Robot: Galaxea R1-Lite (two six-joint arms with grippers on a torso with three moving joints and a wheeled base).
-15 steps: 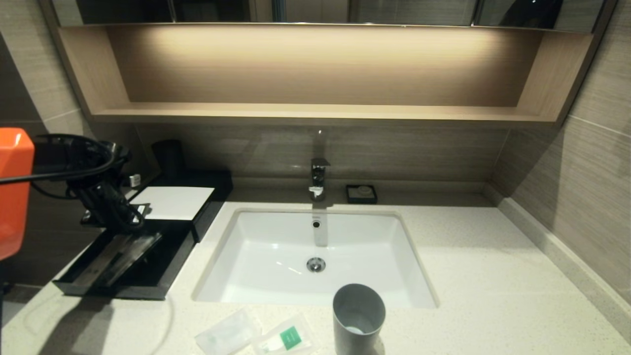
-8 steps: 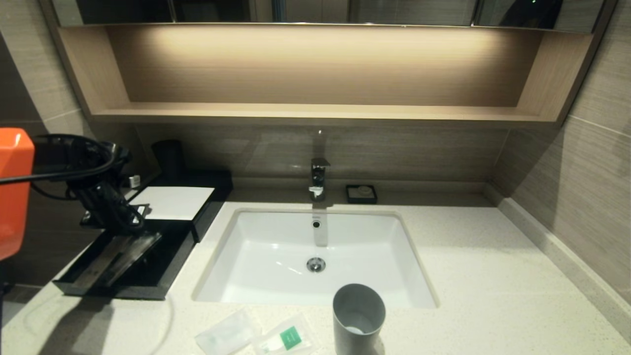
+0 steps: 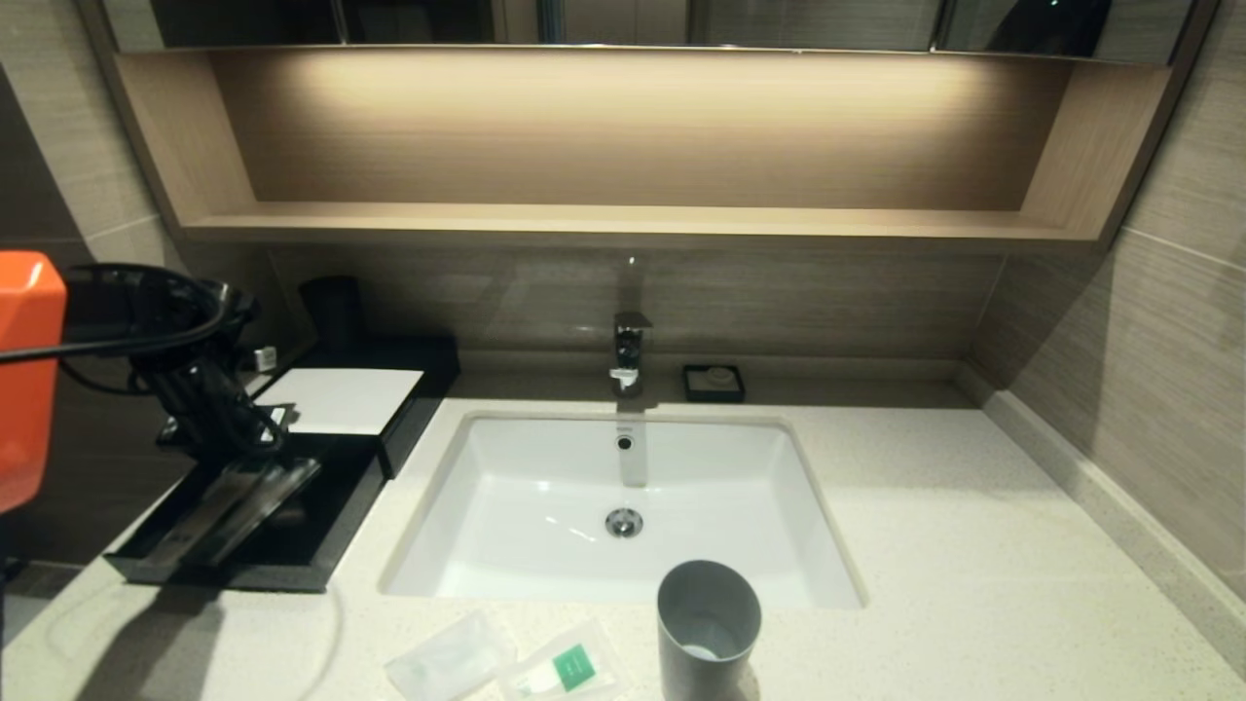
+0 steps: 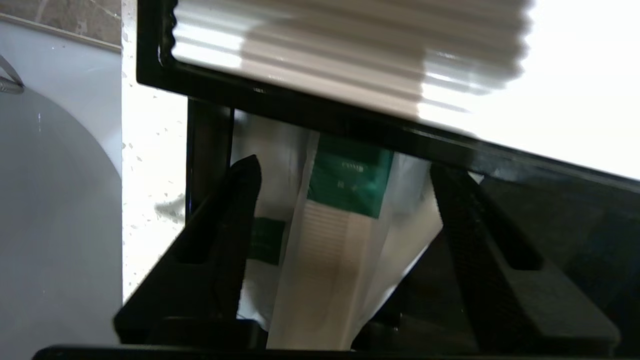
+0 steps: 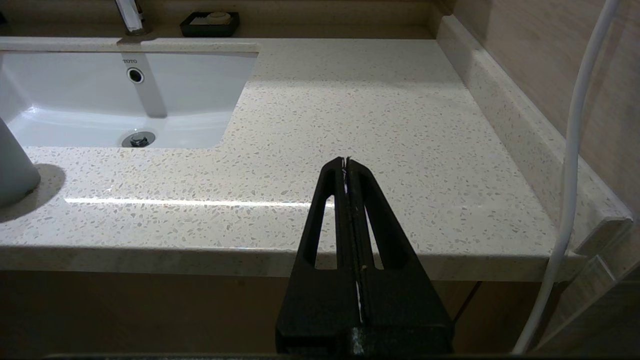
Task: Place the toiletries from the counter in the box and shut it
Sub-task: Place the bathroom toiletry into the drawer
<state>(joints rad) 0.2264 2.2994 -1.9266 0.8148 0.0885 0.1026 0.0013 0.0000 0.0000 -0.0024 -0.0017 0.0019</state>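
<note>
My left gripper (image 4: 346,167) hangs open over the pulled-out drawer (image 3: 321,531) of the black box (image 3: 343,399) with its white top, at the counter's (image 3: 925,545) far left. Between its spread fingers (image 4: 240,210) lies the long pale wrapped stick (image 4: 330,260) with a green label, touching neither finger. It rests in the drawer (image 4: 540,220), partly over another pale packet (image 4: 265,240) with a green patch. Two translucent sachets lie on the counter's front edge, one plain (image 3: 448,662) and one with a green square (image 3: 563,670). My right gripper (image 5: 346,161) is shut on nothing above the counter's front right edge.
A grey tumbler cup (image 3: 708,623) stands in front of the white sunken basin (image 3: 545,497), right of the sachets. The faucet (image 3: 629,352) and a small black soap dish (image 3: 714,383) sit at the back. A wall runs along the right side.
My left gripper has opened over the drawer and let go of the wrapped stick, which now lies loose in it. The arm has hardly moved.
</note>
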